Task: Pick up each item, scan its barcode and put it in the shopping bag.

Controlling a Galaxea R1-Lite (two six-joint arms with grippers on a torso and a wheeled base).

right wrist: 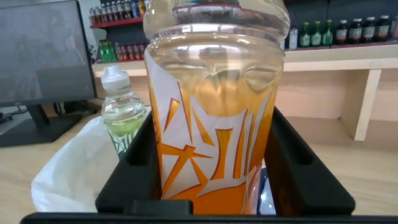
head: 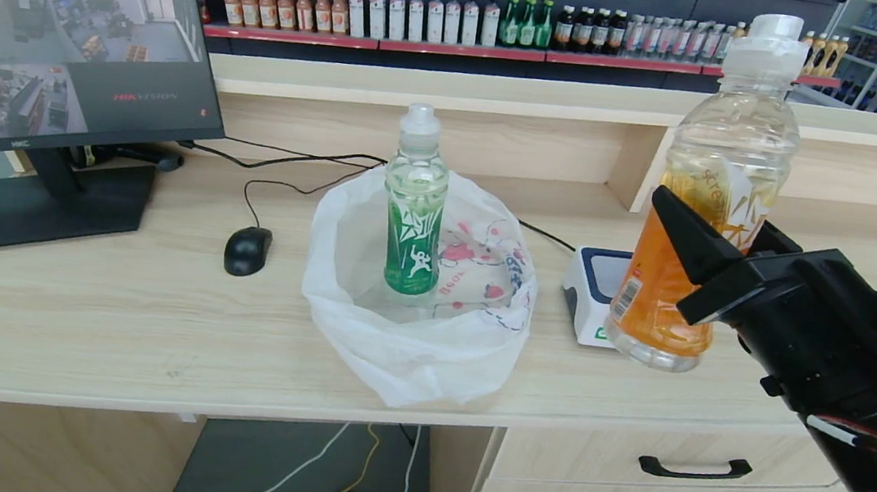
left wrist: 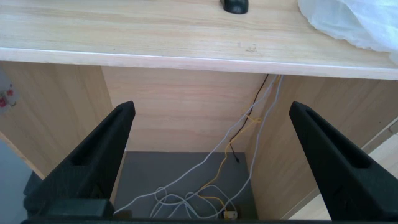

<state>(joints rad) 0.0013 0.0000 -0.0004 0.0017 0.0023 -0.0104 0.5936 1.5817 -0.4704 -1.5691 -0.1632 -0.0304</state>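
Note:
My right gripper (head: 714, 257) is shut on an orange-labelled bottle (head: 698, 218) of pale drink, held upright in the air over the white barcode scanner (head: 594, 293) at the counter's right. The same orange bottle (right wrist: 214, 124) stands between the black fingers (right wrist: 140, 158) in the right wrist view. A green-labelled bottle (head: 414, 210) stands upright inside the white shopping bag (head: 412, 334) at the counter's middle; the green bottle (right wrist: 124, 121) and bag (right wrist: 68, 168) lie behind the held one. My left gripper (left wrist: 211, 155) hangs open and empty in front of the counter's front edge.
A monitor (head: 58, 29) on its stand occupies the counter's left, with a black mouse (head: 246, 250) and cables beside it. A raised ledge and shelves of bottles (head: 464, 22) run behind. Drawers (head: 694, 469) sit below at right, loose cables (left wrist: 205, 186) under the counter.

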